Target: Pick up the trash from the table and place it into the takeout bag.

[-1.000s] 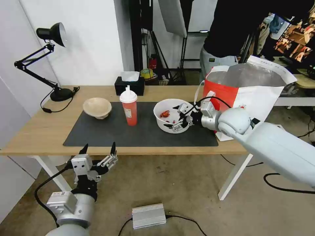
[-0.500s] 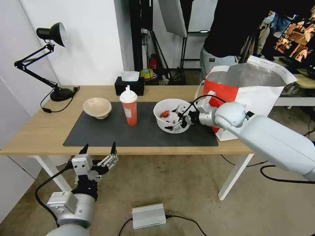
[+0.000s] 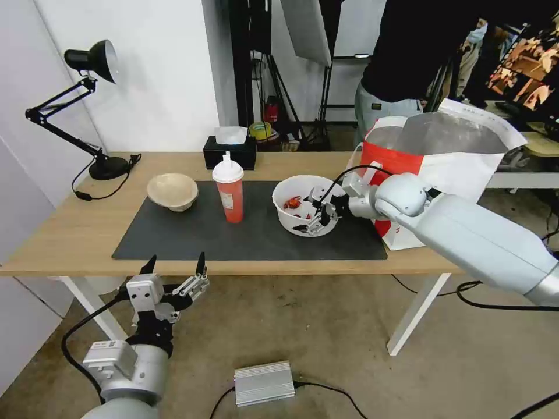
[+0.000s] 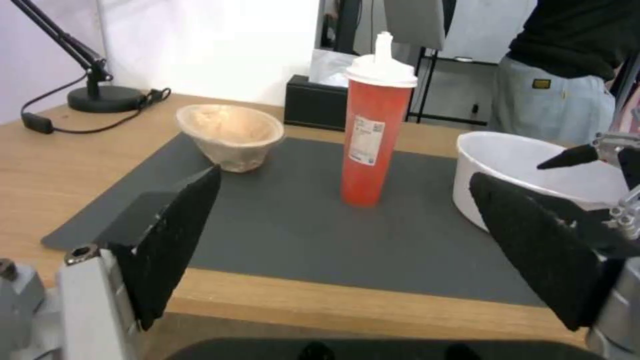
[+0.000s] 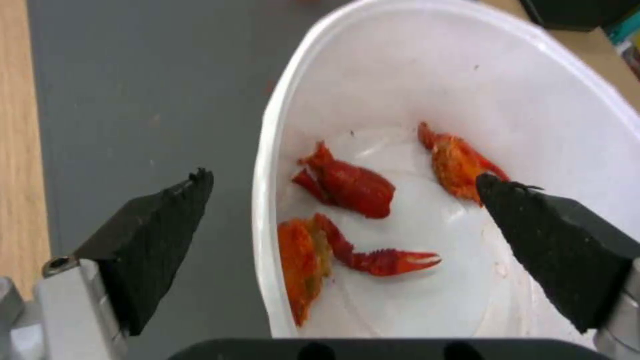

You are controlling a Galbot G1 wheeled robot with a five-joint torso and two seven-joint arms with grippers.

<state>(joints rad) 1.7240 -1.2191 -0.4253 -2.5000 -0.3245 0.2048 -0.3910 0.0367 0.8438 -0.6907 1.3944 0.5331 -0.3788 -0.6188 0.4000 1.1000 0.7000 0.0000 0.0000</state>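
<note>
The right end effector [image 3: 316, 210] is spread, its fingers straddling the rim of the white bowl [image 3: 291, 216].

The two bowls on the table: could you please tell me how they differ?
The white bowl is wider and holds red scraps; the beige bowl is smaller and looks empty. The right claw, open, straddles the white bowl's rim; nothing touches the beige bowl. Both sit upright on the grey mat.
</note>
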